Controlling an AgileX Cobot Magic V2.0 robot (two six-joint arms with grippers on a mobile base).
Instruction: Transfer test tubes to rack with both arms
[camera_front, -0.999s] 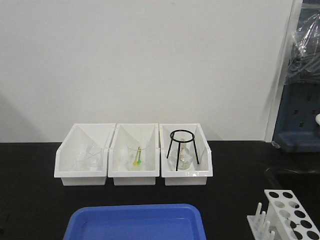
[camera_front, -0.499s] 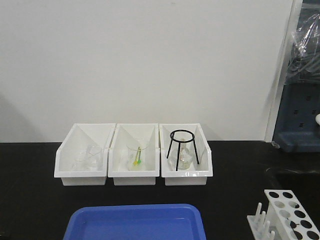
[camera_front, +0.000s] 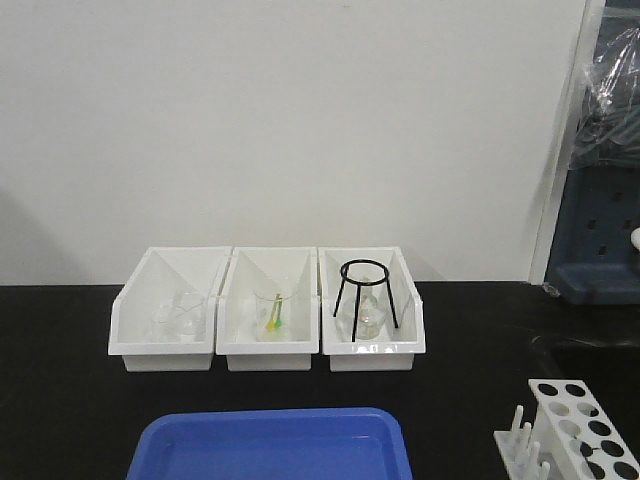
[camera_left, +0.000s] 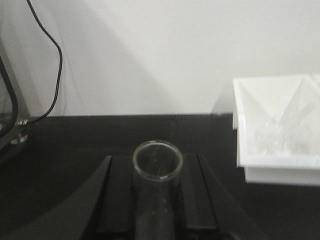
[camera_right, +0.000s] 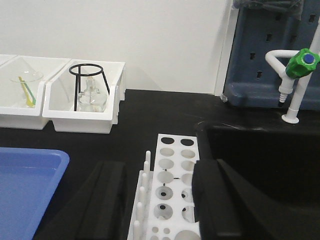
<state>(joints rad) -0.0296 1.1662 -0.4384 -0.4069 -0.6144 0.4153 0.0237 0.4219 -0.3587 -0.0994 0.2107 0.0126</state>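
Note:
A clear glass test tube (camera_left: 156, 205) stands between the dark fingers of my left gripper (camera_left: 157, 172), which is shut on it, the tube's open mouth facing the camera. The gripper hovers over the black bench, left of a white bin (camera_left: 272, 125). The white rack (camera_right: 172, 150) lies on the bench with rows of round holes and a line of pegs along its left side. Its visible holes look empty. My right gripper (camera_right: 159, 172) is open just short of it, pointing towards it. In the front view the rack (camera_front: 580, 430) sits at the bottom right, and neither arm shows.
Three white open-front bins (camera_front: 270, 350) line the back of the bench, holding beakers, a black tripod ring (camera_front: 362, 295) and a flask. A blue tray (camera_front: 270, 445) is at the front. A dark sink (camera_right: 265, 155) and a green-capped tap (camera_right: 300, 62) lie right of the rack.

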